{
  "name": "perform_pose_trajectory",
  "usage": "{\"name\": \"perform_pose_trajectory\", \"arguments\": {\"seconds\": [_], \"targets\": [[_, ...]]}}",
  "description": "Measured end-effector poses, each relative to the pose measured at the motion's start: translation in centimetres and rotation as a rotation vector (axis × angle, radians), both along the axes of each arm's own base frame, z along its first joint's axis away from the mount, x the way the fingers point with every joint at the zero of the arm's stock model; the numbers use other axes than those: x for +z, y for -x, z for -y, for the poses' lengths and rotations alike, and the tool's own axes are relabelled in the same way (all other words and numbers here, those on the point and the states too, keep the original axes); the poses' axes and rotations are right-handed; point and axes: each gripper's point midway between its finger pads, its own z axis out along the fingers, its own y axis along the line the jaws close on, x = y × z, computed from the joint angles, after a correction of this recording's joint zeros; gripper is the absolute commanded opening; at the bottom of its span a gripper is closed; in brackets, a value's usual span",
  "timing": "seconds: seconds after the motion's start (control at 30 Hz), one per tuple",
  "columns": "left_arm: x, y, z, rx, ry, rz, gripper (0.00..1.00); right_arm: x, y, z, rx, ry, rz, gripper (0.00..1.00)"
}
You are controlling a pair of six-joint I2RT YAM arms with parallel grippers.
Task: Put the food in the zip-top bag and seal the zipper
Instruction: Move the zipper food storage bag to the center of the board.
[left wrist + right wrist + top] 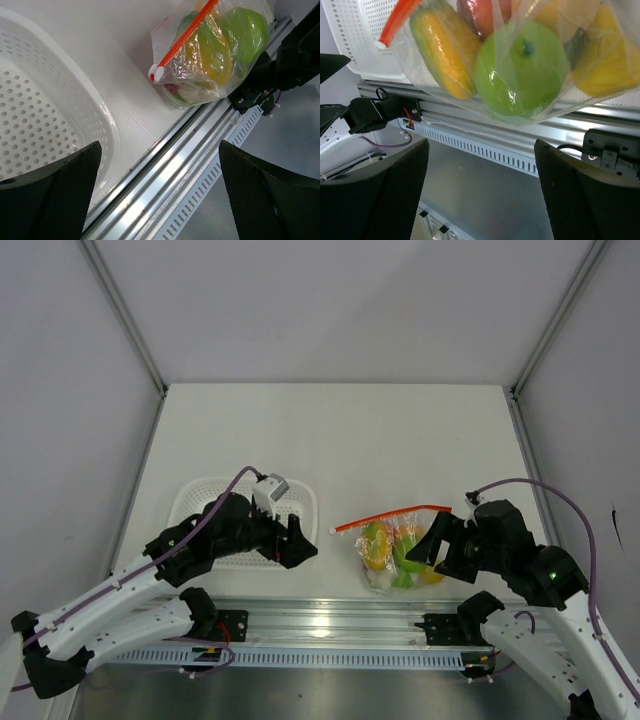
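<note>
The clear zip-top bag (398,545) lies at the table's near edge with the food inside: a green fruit (520,75), a yellow-orange one (445,50), a red one (480,15) and a yellow one (605,60). Its red-orange zipper (395,515) runs along the far side of the bag, with a white slider (158,73) at the left end. My right gripper (425,548) sits over the right part of the bag, open, with nothing between its fingers (481,145). Left of the bag, my left gripper (303,543) is wide open and holds nothing (159,150).
A white slotted basket (200,502) stands at the left, partly under my left arm; what I see of its inside (50,100) holds nothing. An aluminium rail (320,625) runs along the near table edge just in front of the bag.
</note>
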Motion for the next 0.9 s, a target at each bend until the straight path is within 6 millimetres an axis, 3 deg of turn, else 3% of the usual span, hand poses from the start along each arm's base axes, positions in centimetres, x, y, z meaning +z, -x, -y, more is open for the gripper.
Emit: {"name": "perform_pose_trajectory", "arguments": {"seconds": [0.13,0.3,0.43,0.6,0.9], "targets": [[0.0,0.1,0.3,-0.010,0.007,-0.005,1.00,-1.7,1.0,-0.5,0.016,-0.010,-0.072,0.85],[0.2,0.0,0.6,-0.013,0.017,-0.008,1.00,-5.8,2.5,-1.3,0.066,0.059,-0.201,0.86],[0.0,0.0,0.6,-0.013,0.013,-0.011,1.00,-8.5,1.9,-2.2,0.088,0.174,-0.245,0.90],[0.0,0.0,0.7,-0.013,0.010,-0.015,1.00,-10.4,-2.1,-2.6,0.006,0.279,-0.220,0.90],[0.9,0.3,0.1,-0.011,0.025,-0.001,0.99,-8.7,-12.7,-1.4,-0.226,0.218,-0.099,0.90]]}}
